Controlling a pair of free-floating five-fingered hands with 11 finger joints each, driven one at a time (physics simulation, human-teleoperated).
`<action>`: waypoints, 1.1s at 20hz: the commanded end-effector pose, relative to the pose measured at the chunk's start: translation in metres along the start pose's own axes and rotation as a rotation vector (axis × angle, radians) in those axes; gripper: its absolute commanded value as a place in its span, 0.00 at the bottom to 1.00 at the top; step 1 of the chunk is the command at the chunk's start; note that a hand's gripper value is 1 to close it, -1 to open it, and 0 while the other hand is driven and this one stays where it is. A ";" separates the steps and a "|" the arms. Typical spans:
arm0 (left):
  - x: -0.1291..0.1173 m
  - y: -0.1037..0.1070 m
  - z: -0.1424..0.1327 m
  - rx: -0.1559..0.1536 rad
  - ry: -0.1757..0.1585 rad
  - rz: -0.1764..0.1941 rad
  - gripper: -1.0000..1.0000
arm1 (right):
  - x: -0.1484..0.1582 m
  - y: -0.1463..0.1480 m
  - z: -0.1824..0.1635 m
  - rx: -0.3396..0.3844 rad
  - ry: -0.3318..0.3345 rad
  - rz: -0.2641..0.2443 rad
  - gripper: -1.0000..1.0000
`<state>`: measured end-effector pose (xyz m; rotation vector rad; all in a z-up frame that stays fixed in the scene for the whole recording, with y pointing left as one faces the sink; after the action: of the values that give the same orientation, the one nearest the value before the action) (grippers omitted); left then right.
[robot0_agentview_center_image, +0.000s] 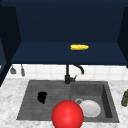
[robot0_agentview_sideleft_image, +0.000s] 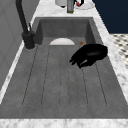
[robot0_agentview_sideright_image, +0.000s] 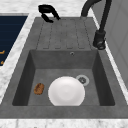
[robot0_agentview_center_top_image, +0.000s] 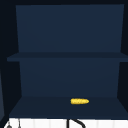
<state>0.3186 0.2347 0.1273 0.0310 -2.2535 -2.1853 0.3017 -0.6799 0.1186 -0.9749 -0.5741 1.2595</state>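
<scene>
My left hand (robot0_agentview_center_image: 42, 97) hovers just above the ribbed drainboard (robot0_agentview_center_image: 31, 100) on the left half of the sink. Its fingers are loosely bent and hold nothing. The same hand (robot0_agentview_sideleft_image: 89, 54) is seen palm down near the drainboard's front edge in the left side view, and at the far end (robot0_agentview_sideright_image: 47, 11) in the right side view. A white plate (robot0_agentview_sideright_image: 66, 91) lies in the basin (robot0_agentview_sideright_image: 101, 82), next to the drain (robot0_agentview_sideright_image: 82, 80). A small brown lump (robot0_agentview_sideright_image: 39, 88) rests on the basin floor, left of the plate. A yellow corn cob (robot0_agentview_center_image: 79, 47) lies on the cabinet shelf (robot0_agentview_center_image: 37, 53) above.
A red ball (robot0_agentview_center_image: 67, 115) stands in the front view at the sink's front edge, partly covering the plate (robot0_agentview_center_image: 91, 108). The black faucet (robot0_agentview_center_image: 68, 75) rises behind the sink. A green object (robot0_agentview_center_image: 124, 98) stands on the right counter. A bottle (robot0_agentview_sideleft_image: 70, 6) stands beyond the basin.
</scene>
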 end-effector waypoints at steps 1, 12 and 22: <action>0.000 0.000 0.000 0.000 0.000 0.000 0.50 | 0.008 0.008 0.002 0.052 0.035 0.030 1.00; 0.000 0.000 0.000 0.000 0.000 0.000 0.50 | -0.012 0.020 0.022 -0.174 0.014 -0.048 1.00; 0.000 0.000 0.000 0.000 0.000 0.000 0.50 | 0.023 -0.024 0.064 -0.167 0.047 -0.085 1.00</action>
<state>0.3186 0.2347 0.1273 0.0310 -2.2535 -2.1853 0.2667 -0.6591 0.1531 -1.1238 -0.6803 1.1444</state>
